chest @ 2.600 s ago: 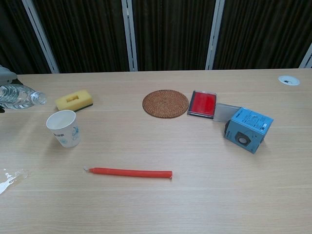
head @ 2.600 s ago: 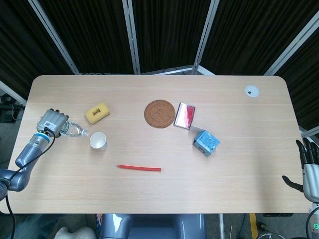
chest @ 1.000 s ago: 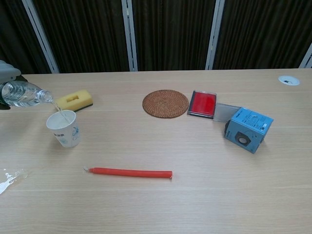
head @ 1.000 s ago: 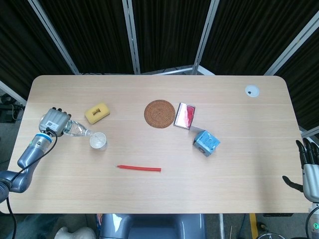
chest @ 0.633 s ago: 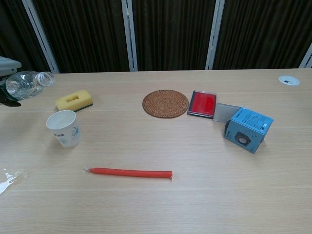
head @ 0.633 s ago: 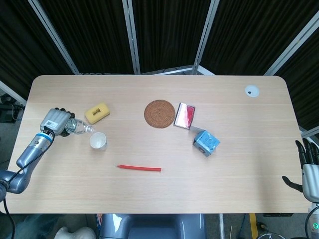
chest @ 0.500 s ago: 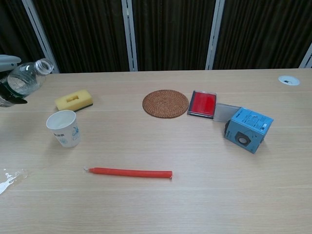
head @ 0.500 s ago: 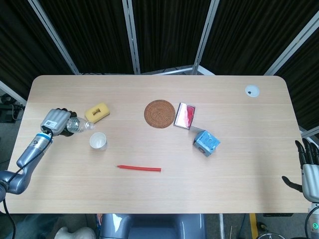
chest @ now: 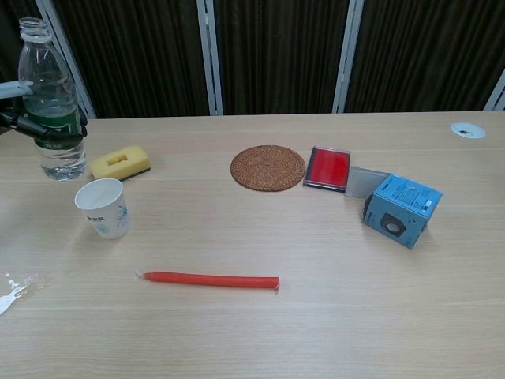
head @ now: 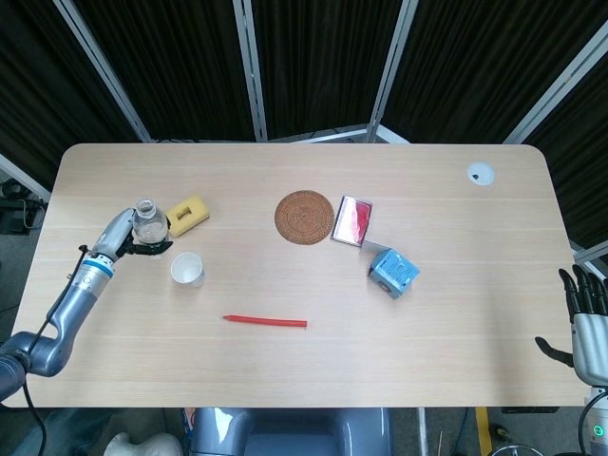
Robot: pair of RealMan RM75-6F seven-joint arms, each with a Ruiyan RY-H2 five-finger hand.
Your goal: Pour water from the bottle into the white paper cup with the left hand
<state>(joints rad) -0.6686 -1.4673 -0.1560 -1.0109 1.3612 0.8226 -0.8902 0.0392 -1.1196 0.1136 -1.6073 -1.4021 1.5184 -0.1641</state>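
Observation:
My left hand (head: 128,235) grips a clear plastic water bottle (chest: 52,103) around its green label and holds it upright above the table at the far left. The uncapped mouth of the bottle (head: 146,221) faces up. In the chest view the dark fingers (chest: 57,131) of that hand show around the label. The white paper cup (chest: 104,208) stands upright just below and right of the bottle, the cup (head: 187,270) lying apart from the hand. My right hand (head: 586,318) hangs off the table's right edge, fingers apart and holding nothing.
A yellow sponge (head: 186,215) lies just right of the bottle. A red stick (head: 265,322) lies in front of the cup. A woven coaster (head: 304,217), a red case (head: 353,221) and a blue box (head: 393,273) sit mid-table. Crumpled clear plastic (chest: 16,291) lies at the front left.
The left hand has swung the bottle from tilted over the cup, with a stream pouring, back to upright, and drawn it away from the cup. The right hand has not moved.

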